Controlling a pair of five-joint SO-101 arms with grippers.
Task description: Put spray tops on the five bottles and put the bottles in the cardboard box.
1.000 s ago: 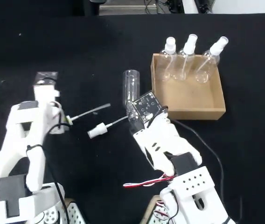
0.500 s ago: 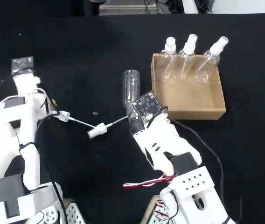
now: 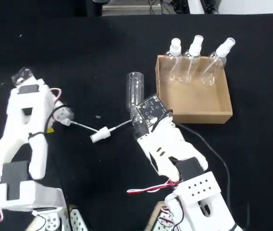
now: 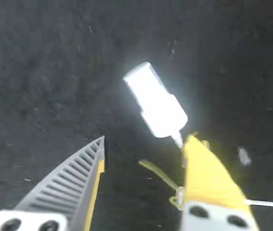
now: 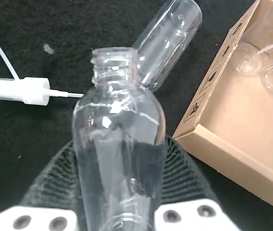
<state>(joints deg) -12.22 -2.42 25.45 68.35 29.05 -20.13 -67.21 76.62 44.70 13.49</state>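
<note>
Uncapped bottle point(image 5: 117, 130), clear plastic with a bare threaded neck, is sitting clamped between the jaws of the right gripper point(image 5: 122, 159), just below centre of the high view and just left of the cardboard box point(image 3: 194, 117). It is looking light, thin-walled and slick, so a hard squeeze would likely be denting it. Gripping low on the body, as here, is leaving the neck free for a top. A loose bottle point(image 3: 135, 88), also open, is lying on its side at upper centre, close beside the box's left wall. Three capped bottles point(image 3: 189, 62) are leaning against the box's far wall at upper right. On the black table point(image 3: 103, 48) the first spray top point(image 3: 101, 134) is lying at centre left, its thin tube pointing toward the right gripper. The second spray top point(image 4: 156, 103) is lying farther left under the left gripper point(image 4: 146, 139), whose jaws are hanging apart on either side of it, grasping nothing. The stiff white collar is probably offering the best hold, since the dip tubes are looking thin and bendy.
</note>
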